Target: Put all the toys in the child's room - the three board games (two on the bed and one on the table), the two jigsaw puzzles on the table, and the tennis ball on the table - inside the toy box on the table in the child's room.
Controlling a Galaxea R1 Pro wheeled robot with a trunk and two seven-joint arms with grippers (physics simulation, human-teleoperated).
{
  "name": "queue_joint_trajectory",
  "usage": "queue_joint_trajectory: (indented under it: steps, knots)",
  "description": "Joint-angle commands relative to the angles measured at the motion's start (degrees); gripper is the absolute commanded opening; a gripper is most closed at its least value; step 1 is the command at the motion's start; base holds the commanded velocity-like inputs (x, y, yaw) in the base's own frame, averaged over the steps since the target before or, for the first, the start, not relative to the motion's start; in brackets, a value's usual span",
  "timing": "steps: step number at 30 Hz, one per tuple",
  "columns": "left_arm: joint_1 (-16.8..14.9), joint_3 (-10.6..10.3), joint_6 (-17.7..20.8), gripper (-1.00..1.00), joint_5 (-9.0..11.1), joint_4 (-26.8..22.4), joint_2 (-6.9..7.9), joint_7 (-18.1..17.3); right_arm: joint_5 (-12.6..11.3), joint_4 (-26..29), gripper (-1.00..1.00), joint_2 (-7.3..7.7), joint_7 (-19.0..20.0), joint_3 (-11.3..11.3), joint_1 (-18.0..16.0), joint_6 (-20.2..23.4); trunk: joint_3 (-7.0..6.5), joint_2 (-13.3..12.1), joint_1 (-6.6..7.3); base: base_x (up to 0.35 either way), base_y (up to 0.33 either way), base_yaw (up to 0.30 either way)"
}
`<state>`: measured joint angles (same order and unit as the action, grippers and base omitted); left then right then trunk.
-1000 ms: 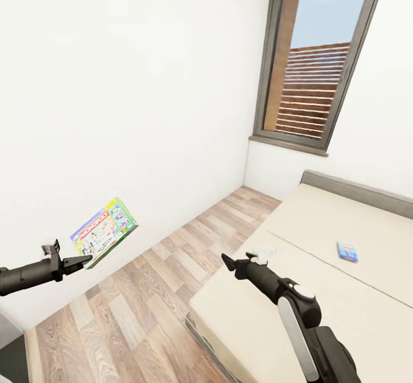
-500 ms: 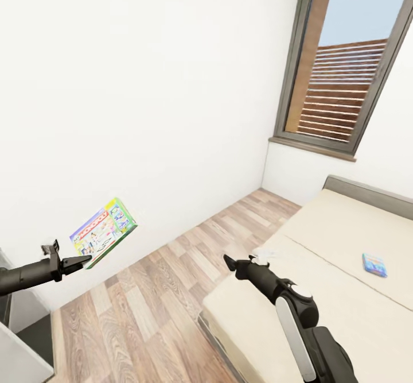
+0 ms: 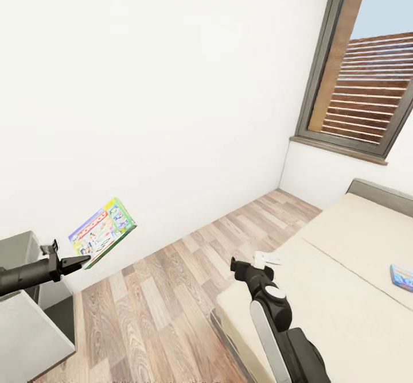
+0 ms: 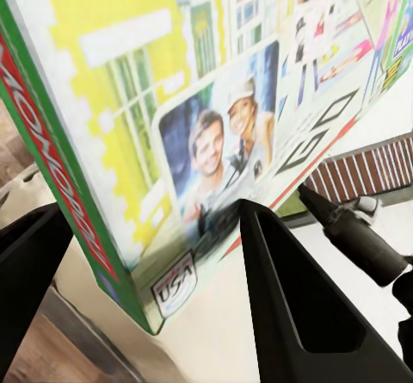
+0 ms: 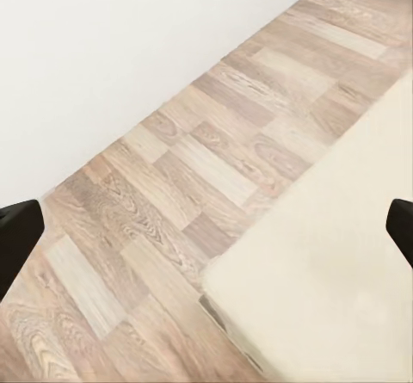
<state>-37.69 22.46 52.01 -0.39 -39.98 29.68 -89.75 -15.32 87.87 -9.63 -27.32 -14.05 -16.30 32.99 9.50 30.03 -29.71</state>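
Left fingers (image 3: 77,263) around green-edged colourful board game (image 3: 103,232)

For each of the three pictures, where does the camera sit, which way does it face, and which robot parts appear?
Head view: on the head, facing down over floor and bed; both arms show.
Left wrist view: near the left gripper, facing the held board game; its fingers show.
Right wrist view: near the open right gripper, facing floor and bed corner.
Shared: the board game also appears in the head view.

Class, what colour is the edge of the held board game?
Green edge on the board game, clearest in the left wrist view.
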Motion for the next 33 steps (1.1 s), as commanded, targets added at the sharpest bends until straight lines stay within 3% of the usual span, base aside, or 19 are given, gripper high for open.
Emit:
queue_joint_trajectory:
  steps: [1,5,7,9,12,15,16,21,33]
  knots:
    - [-0.05,0.04,0.48,-1.0,0.04,-0.01,0.04,-0.25,-0.72,0.05,1.0,-0.01,-1.42,-0.85,-0.05,0.0,0.19,0.11,-0.02,0.0,0.0,0.154]
    - [-0.02,0.09,0.46,-1.0,0.02,-0.01,0.14,-0.25,-1.23,-0.14,1.0,-0.01,-2.38,-1.79,-0.36,-0.25,0.53,0.11,-0.02,0.0,0.0,0.15]
    - [-0.02,0.11,0.46,-1.0,0.03,-0.01,0.18,-0.25,-2.4,-0.27,1.0,0.33,-1.84,-0.62,-0.67,-0.11,0.7,0.11,-0.02,0.0,0.0,0.137]
    - [-0.02,0.12,0.44,-1.0,0.02,-0.01,0.19,-0.25,-5.78,-0.31,1.0,0.64,0.31,2.16,-1.16,0.32,0.87,0.11,-0.02,0.0,0.0,0.126]
    - [-0.02,0.13,-0.47,-1.0,-0.03,-0.01,0.2,-0.25,-13.86,-1.9,1.0,1.37,6.42,6.72,-2.71,2.93,1.13,0.11,-0.02,0.0,0.0,0.114]
    - [-0.02,0.13,-1.12,-1.0,-0.03,-0.01,0.2,-0.25,-19.95,-8.98,1.0,2.53,12.17,9.03,-7.71,10.65,1.4,0.11,-0.02,0.0,0.0,0.104]
    - [-0.02,0.13,-1.19,-1.0,-0.04,-0.01,0.23,-0.25,-20.61,-10.5,1.0,2.68,12.88,9.26,-8.81,12.91,1.49,0.11,-0.02,0.0,0.0,0.101]
    - [-0.02,0.22,-1.34,-1.0,0.0,-0.01,0.28,-0.25,-21.6,-12.12,1.0,3.06,14.07,9.53,-10.58,18.97,1.91,0.11,-0.02,0.0,0.0,0.096]
    - [-0.02,0.3,-1.39,-1.0,0.04,-0.01,0.29,-0.25,-20.94,-9.04,1.0,2.94,15.43,7.47,-10.49,18.91,2.03,0.11,-0.02,0.0,-0.069,0.145]
